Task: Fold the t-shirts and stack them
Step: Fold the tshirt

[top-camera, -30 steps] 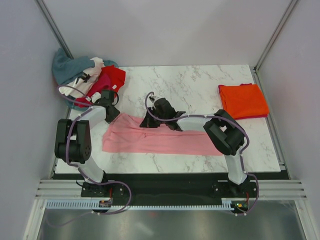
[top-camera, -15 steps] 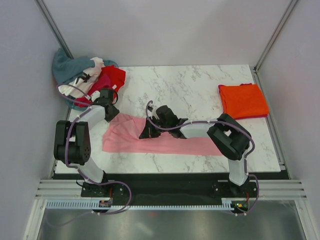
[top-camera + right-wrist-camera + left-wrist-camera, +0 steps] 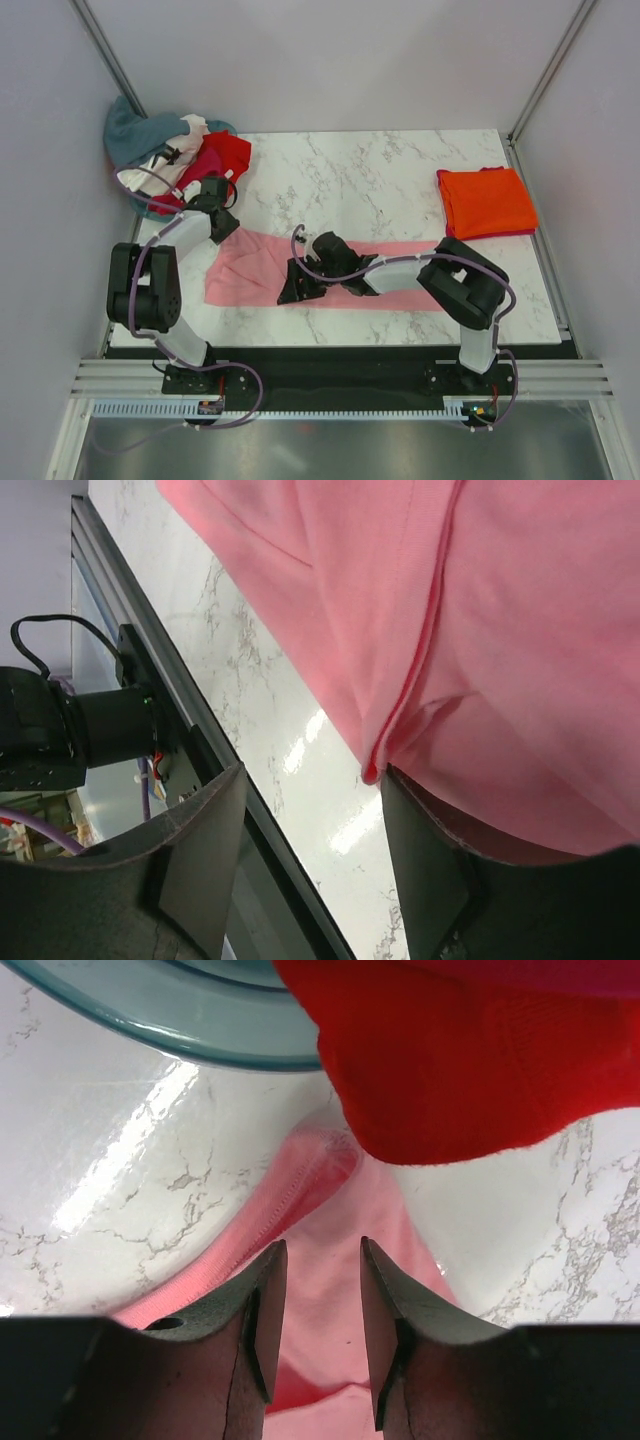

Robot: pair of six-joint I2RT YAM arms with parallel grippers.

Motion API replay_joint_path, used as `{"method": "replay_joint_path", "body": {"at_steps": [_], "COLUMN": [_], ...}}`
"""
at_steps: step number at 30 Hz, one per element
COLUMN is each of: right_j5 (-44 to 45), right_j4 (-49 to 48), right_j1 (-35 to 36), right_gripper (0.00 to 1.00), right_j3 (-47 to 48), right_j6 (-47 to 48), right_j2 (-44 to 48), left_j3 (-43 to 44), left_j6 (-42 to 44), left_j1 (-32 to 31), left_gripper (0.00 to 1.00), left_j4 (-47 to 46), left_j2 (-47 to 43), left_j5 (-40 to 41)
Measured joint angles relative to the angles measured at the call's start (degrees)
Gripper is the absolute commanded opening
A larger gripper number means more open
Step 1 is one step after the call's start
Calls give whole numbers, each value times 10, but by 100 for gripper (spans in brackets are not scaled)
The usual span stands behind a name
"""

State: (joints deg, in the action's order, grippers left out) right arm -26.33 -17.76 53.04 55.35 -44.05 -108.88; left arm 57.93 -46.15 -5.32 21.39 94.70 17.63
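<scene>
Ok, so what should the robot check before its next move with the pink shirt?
1. Right gripper open: ok, its fingers stand wide apart at the near edge of the pink shirt.
2. Left gripper open: ok, a gap shows between its fingers, over the shirt's far left corner.
3. Pink shirt lying flat as a long strip: ok.
4. Red shirt clear of the pink one: cannot tell; in the left wrist view its edge hides the pink tip.
5. Orange shirt folded and lying apart on the right: ok.

Matt pink cloth shirt (image 3: 250,272), glossy marble-look table (image 3: 380,180) — perhaps laminate
</scene>
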Motion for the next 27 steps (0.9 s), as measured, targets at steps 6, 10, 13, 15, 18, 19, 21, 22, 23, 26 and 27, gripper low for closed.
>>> {"method": "replay_joint_path", "body": {"at_steps": [6,10,13,15,18,19,21,22,23,26,27], "right_j5": [49,89,104,115,128,132,142,148,153,177,184], "right_j4": [52,74,83,91,103,109,125,134,144,178,191], "right_j1": [-2,-12,-28,-40,-57,-62,-69,-71,-72,-71,-71], "right_gripper": [57,55,53,52,51,50,49,49,49,46,46], "right_j3": [7,27,48,60,79,85,91,91,91,90,90], "right_j6": [28,49,61,68,80,84,93,97,101,110,111], "right_j2": [44,76,77,73,52,43,26,19,14,6,6], "left_j3": [4,5,11,25,51,58,63,63,64,68,70], "left_j6": [2,2,2,4,7,7,7,7,7,7,7], "left_j1": [-13,-34,-47,-50,-49,-49,-43,-40,-35,-21,-17], "left_gripper": [42,42,42,42,42,42,42,42,42,42,42], "left_j4": [10,13,14,18,17,17,17,19,22,30,32], "left_j2": [-17,-34,-35,-24,7,17,37,45,54,82,90], "left_j5": [0,-4,-16,-27,-33,-33,-34,-35,-37,-43,-43]}}
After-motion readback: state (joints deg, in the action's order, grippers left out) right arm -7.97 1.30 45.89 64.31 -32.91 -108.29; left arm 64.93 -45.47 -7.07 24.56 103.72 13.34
